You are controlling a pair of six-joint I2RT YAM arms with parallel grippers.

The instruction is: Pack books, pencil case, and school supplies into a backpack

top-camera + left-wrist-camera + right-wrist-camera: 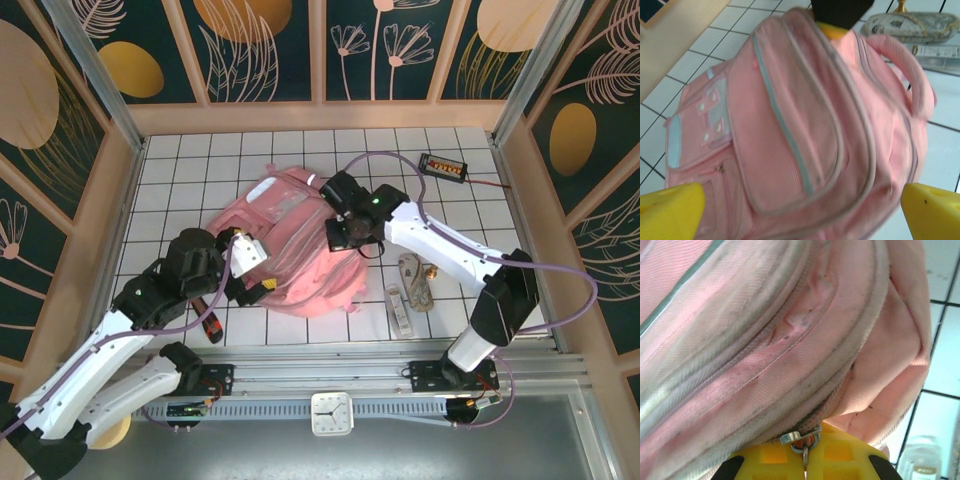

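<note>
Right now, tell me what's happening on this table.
The right end effector is shut on the zipper pull of the pink backpack, which lies on the tiled table. The left end effector is open beside the backpack's left edge, gripping nothing. A whitish bar and a pale patterned object lie on the table to the backpack's right, not yet packed.

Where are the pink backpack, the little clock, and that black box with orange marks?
backpack (308, 272), top view, its lower pink fabric.
clock (330, 413), top view, its white face.
black box (443, 165), top view, its middle.
</note>
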